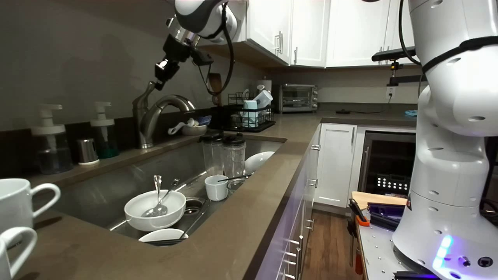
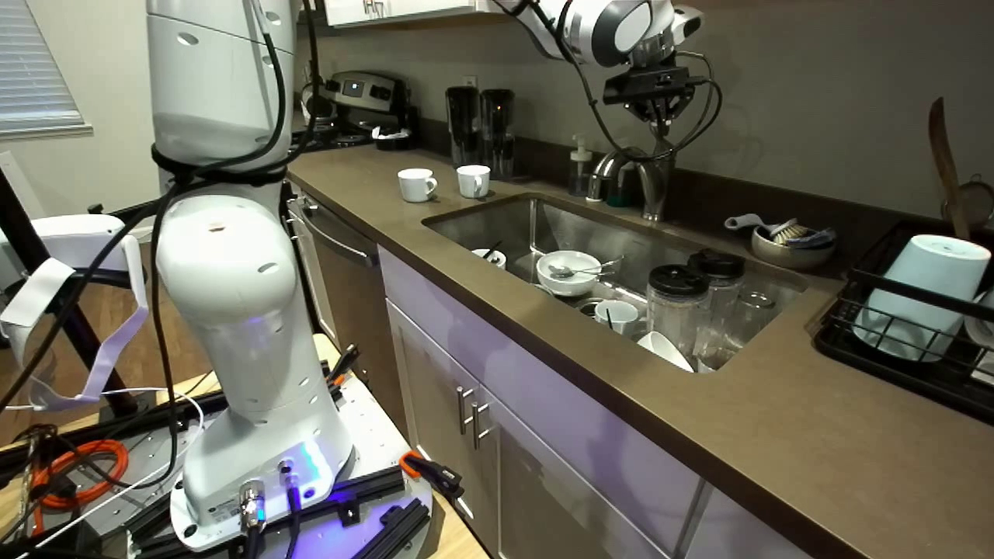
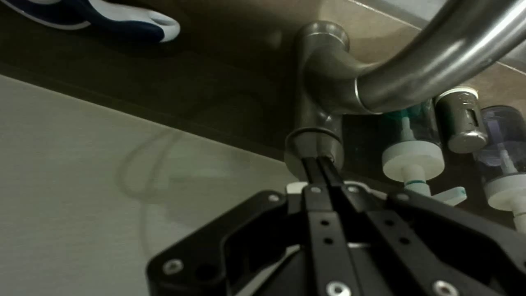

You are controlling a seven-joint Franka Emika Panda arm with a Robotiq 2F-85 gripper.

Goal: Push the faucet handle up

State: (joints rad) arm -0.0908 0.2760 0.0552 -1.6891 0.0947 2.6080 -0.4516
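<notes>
In an exterior view, the handle (image 1: 144, 96) slants up rightward from the faucet (image 1: 140, 121), left of the sink (image 1: 175, 167); the gripper (image 1: 159, 85) is at its tip, contact unclear. In an exterior view, the gripper is above the faucet, at the sink's far edge. In the wrist view, its fingers (image 3: 318, 197) are drawn together.

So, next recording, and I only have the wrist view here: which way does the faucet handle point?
Observer: Upward, on a slant; an exterior view shows the faucet handle side-on.
Operator: And is the claw near its tip?
Observer: Yes, in that view it sits right by the upper end, though I can't tell whether they touch.
Operator: What is in the sink?
Observer: Among other things, a white bowl with a spoon in it, seen in both exterior views.
</notes>
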